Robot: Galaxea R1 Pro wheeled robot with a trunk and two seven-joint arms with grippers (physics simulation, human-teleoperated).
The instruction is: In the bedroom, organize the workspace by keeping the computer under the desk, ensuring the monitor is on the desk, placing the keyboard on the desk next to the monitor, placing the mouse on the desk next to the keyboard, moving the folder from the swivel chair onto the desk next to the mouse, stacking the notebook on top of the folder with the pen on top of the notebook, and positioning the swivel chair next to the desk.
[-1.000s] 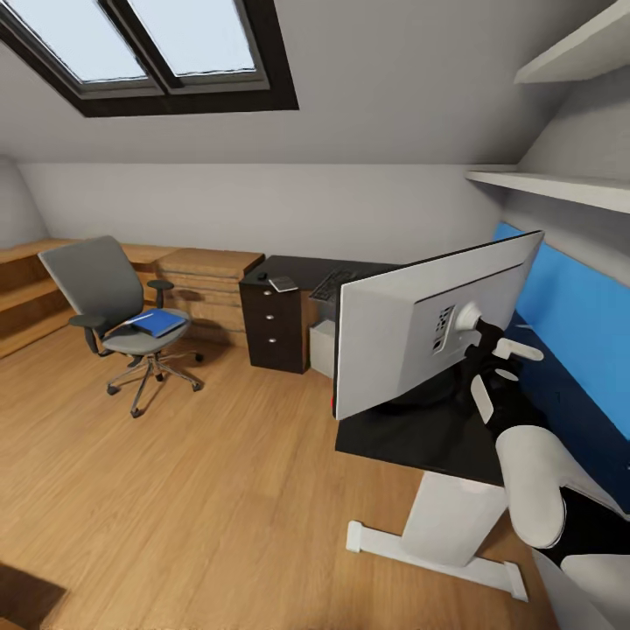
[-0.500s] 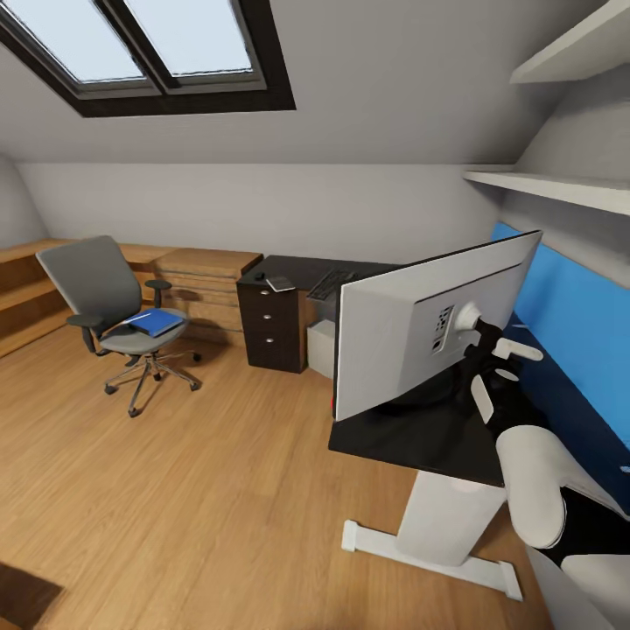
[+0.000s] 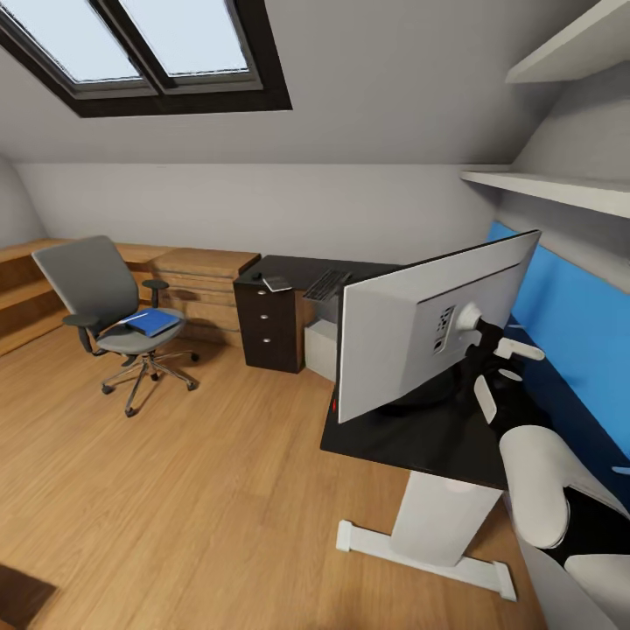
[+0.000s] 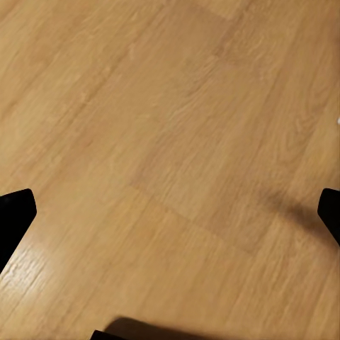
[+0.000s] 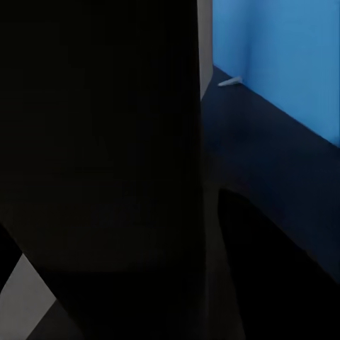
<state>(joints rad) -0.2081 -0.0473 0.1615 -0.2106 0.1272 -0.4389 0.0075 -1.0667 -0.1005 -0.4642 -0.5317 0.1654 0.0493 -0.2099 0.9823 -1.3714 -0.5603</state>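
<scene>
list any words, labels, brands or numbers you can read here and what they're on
No text can be read in these pictures.
The monitor has a small panel of black and white marks on its grey back, beside the stand mount: too small and blurred to read.
The folder, the keyboard and the desk show no lettering.

Open floor to the left, crowded desk to the right

The wooden floor [image 3: 192,490] between swivel chair [image 3: 109,306] and desk [image 3: 420,437] is left open; access across the desk's near end is blocked by the monitor [image 3: 420,328], with the blue panel [image 3: 569,315] just behind.
</scene>
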